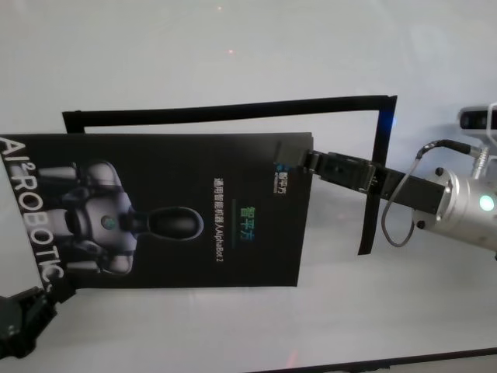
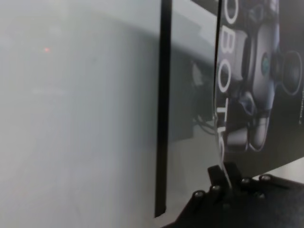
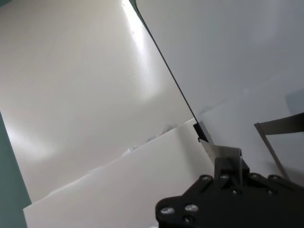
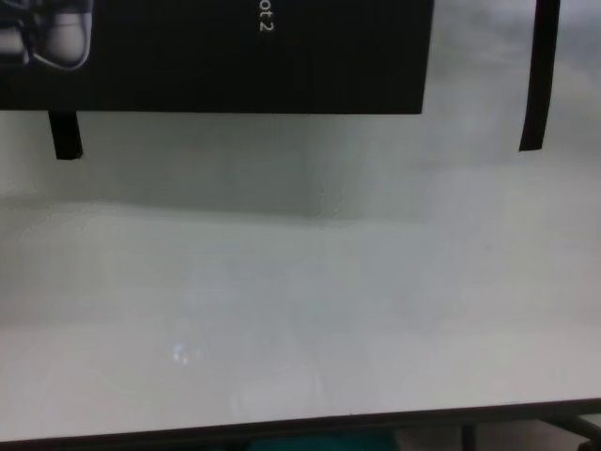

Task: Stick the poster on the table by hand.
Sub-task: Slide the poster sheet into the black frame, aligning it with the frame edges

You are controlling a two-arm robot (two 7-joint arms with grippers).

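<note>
A white table (image 1: 233, 39) fills every view, its dark near edge showing below the poster (image 1: 171, 210) in the head and chest views. The poster, black with a grey-white robot printed on it, lies partly over an outline of black strips (image 1: 233, 111), reaching past its left side; its left end runs out of the head view, and the chest view catches only its near edge. The right gripper (image 1: 304, 163) is clamped on the poster's far right corner, its jaws closed together over the sheet, whose white underside shows in the right wrist view. The left gripper (image 1: 58, 289) pinches the poster's near left corner; much of that hand is cut off. Bare table lies open all round the poster, widest on its near side.
</note>
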